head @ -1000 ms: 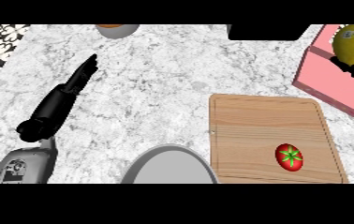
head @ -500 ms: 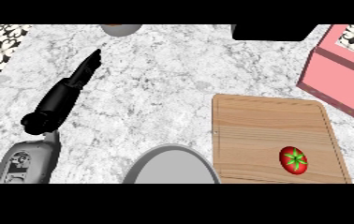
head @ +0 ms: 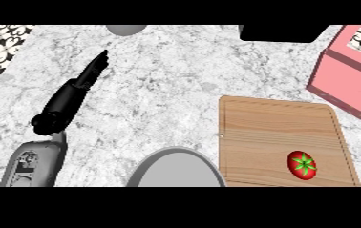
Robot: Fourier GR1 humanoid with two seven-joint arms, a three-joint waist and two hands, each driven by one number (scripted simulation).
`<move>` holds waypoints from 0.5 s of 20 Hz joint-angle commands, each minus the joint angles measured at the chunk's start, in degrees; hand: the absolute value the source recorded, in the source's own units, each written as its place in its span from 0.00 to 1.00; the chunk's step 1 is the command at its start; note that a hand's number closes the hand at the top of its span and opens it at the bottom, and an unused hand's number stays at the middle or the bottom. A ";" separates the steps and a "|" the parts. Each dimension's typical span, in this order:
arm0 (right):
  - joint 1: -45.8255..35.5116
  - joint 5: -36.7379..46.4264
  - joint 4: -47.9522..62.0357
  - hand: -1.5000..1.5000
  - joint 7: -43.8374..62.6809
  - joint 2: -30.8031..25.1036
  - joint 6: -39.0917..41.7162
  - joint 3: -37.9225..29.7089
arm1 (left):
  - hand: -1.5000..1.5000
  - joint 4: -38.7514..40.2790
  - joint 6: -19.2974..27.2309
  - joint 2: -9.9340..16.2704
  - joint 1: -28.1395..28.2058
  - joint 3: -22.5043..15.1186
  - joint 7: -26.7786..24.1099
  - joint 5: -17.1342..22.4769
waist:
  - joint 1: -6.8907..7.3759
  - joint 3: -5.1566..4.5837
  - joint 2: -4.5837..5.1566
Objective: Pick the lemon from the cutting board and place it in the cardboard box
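A wooden cutting board (head: 275,127) lies at the lower right. On its near right corner sits a red round fruit with a green star-shaped stem (head: 302,164); no lemon shows. A pink box (head: 338,72) stands at the right edge, beyond the board, its inside cut off by the frame. My left hand (head: 70,96) is stretched out over the marble counter at the left, fingers straight and pointing up and to the right, holding nothing, far from the board. The right hand does not show.
A grey rounded shape (head: 176,167) rises from the lower edge just left of the board. A black object (head: 282,33) sits at the top right and a grey round item (head: 125,29) at the top. A patterned strip (head: 13,38) marks the far left.
My left hand has reached a little farther up and to the right. The lemon seen in my right hand by the pink box a second ago has slipped out of view past the right edge.
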 commanded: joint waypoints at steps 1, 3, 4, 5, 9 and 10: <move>-1.44 2.36 8.19 0.00 -7.83 -2.39 1.80 2.53 | 0.50 -2.71 -0.27 -1.37 1.32 -1.94 1.41 -0.17 | 1.12 0.11 0.18; -3.33 1.76 9.80 0.00 -12.19 -0.98 1.04 2.45 | 0.50 1.14 0.22 -1.43 0.09 -1.51 -0.66 -0.88 | 0.00 0.04 0.08; -3.32 0.81 10.73 0.00 -16.13 -3.11 2.27 1.59 | 0.50 -0.13 1.01 -1.89 0.66 -2.07 -0.53 -1.59 | 0.21 0.10 0.14; -6.05 0.12 10.76 0.00 -17.86 -4.69 5.66 1.25 | 0.50 2.86 0.87 -0.88 -0.80 -0.30 -1.43 -1.11 | -0.06 0.04 0.20; -6.59 -12.47 13.40 0.00 -18.17 0.63 3.03 -10.88 | 0.50 1.08 0.08 -0.31 0.35 0.86 -0.86 0.55 | -0.56 0.20 -0.26; -9.29 -16.65 15.29 0.00 -16.21 -0.45 8.44 -14.78 | 0.50 1.44 0.91 -0.40 0.50 0.62 -0.47 -0.48 | -1.16 0.16 -0.63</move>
